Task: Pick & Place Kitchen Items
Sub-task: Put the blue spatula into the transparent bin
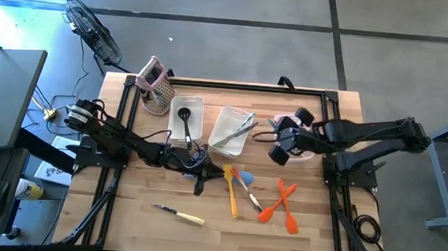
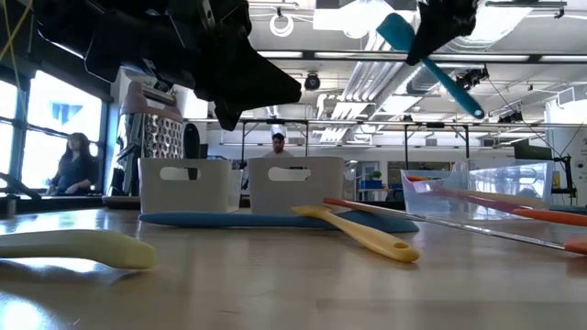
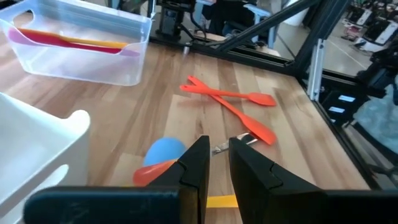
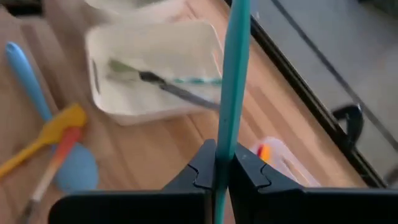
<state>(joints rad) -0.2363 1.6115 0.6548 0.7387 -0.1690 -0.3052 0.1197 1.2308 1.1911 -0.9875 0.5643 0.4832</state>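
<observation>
- Wooden table (image 1: 122,229) seen from above, with our two dark arms reaching in from either side.
- Our right gripper (image 4: 222,168) is raised above the table's right half, over a clear bin (image 1: 305,151) that has red and yellow utensils (image 3: 68,40) lying in it.
- Its fingers (image 4: 249,171) are pinched tight on the handle of a teal spatula (image 4: 233,81); in the low view the spatula (image 2: 431,64) hangs tilted in the air, well above the tabletop.
- Our left gripper (image 3: 214,165) hovers near the middle of the table, just beside the front edge of the white bins.
- Its fingers (image 3: 196,165) stand slightly apart with only a narrow gap between them, and nothing is held.
- Below that gripper lie a yellow spatula (image 1: 231,193) and a blue spatula (image 1: 245,179), close together.
- Two orange spatulas (image 1: 282,205) lie crossed over each other, to the right of those.
- One knife (image 1: 178,213) with a pale handle lies alone near the front edge.
- One white bin (image 1: 198,104) holds a black ladle (image 1: 185,119).
- The white bin (image 1: 226,118) just beside it holds a grey-handled utensil and a thin teal one.
- A metal grater (image 1: 157,85) with a pink handle stands at the back left corner.
- Beyond the table, the low view shows two people (image 2: 73,165) in the room.
</observation>
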